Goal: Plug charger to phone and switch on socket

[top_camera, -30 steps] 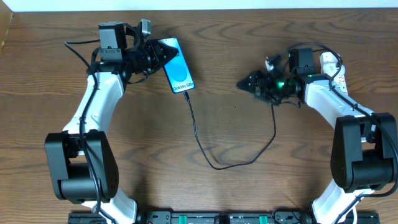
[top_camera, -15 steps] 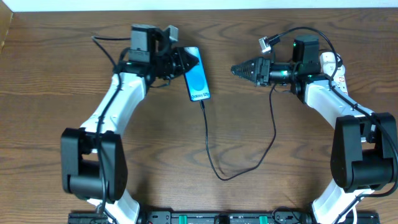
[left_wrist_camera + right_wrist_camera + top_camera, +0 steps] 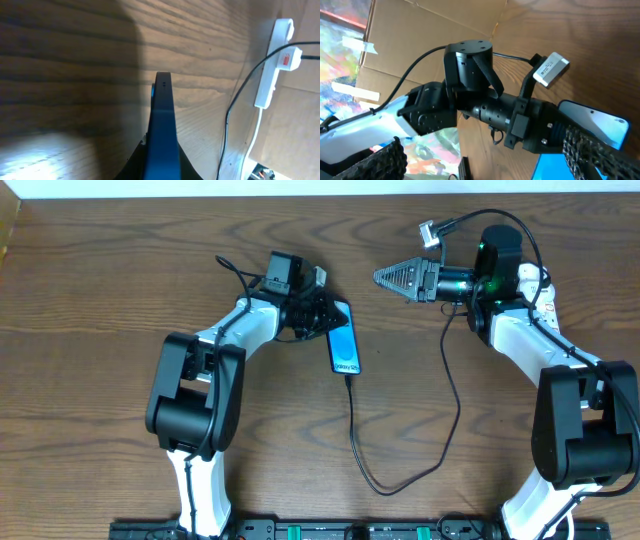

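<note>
Overhead: left jaws hold phone (image 3: 344, 342), charger (image 3: 351, 415) plugged in.

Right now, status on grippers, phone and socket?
Left gripper shut on phone. Right gripper open, empty. Charger at phone's short edge, looks plugged in. Socket partly behind right arm; switch state unreadable.

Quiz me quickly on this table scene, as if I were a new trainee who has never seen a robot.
1. True or false: the left claw holds the slim rectangular phone with the bright blue screen.
2. One end of the long thin black charger cable meets:
A) the phone's short edge
B) a coffee cup
C) a metal tray
3. Fill in: the elongated white power strip lies beside the ____ arm.

Key: 1 true; 2 A; 3 right.
</note>
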You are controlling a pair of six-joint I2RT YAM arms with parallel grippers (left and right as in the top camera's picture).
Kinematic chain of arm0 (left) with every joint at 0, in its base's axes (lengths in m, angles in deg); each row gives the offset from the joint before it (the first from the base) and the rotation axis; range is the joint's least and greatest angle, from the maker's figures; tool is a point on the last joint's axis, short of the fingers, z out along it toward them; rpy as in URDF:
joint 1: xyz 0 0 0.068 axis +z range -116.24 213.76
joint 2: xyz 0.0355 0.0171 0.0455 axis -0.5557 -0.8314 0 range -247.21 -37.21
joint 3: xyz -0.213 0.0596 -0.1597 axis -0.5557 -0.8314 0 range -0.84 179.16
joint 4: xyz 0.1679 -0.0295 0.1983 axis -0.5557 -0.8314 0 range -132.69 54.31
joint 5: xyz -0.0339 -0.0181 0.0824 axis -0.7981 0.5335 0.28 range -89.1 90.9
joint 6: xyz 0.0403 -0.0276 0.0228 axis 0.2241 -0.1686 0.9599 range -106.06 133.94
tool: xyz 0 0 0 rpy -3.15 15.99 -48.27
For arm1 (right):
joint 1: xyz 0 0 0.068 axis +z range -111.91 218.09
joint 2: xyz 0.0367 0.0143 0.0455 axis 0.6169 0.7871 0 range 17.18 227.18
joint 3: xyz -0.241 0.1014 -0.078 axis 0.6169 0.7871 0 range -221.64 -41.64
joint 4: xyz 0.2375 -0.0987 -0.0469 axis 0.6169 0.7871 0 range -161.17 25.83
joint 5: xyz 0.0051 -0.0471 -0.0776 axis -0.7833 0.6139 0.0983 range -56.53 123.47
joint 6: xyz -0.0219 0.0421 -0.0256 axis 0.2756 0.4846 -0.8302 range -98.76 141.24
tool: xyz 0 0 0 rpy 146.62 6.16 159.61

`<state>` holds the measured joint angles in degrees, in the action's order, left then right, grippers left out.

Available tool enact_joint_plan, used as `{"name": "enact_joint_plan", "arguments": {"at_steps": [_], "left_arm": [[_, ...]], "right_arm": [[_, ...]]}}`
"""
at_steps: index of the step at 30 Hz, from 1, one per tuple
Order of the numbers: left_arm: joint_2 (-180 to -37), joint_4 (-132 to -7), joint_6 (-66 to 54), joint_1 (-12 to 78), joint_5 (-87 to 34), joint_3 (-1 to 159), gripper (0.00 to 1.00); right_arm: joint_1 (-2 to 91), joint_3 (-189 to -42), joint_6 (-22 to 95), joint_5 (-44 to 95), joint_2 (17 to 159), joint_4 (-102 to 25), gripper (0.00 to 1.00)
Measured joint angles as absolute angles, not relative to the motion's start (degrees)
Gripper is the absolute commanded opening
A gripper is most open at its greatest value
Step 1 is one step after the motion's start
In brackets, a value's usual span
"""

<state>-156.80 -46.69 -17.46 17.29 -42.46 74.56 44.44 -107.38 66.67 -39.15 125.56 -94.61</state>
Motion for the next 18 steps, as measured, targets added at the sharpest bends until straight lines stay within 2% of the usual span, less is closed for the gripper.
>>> {"name": "enact_joint_plan", "arguments": {"at_steps": [18], "left_arm": [[-156.8,-44.42,-21.92,7.34,-40.36,74.56,0.07]], "right_arm": [[44.44,-107.38,67.35,-38.98,125.56,-94.61,0.99]]}}
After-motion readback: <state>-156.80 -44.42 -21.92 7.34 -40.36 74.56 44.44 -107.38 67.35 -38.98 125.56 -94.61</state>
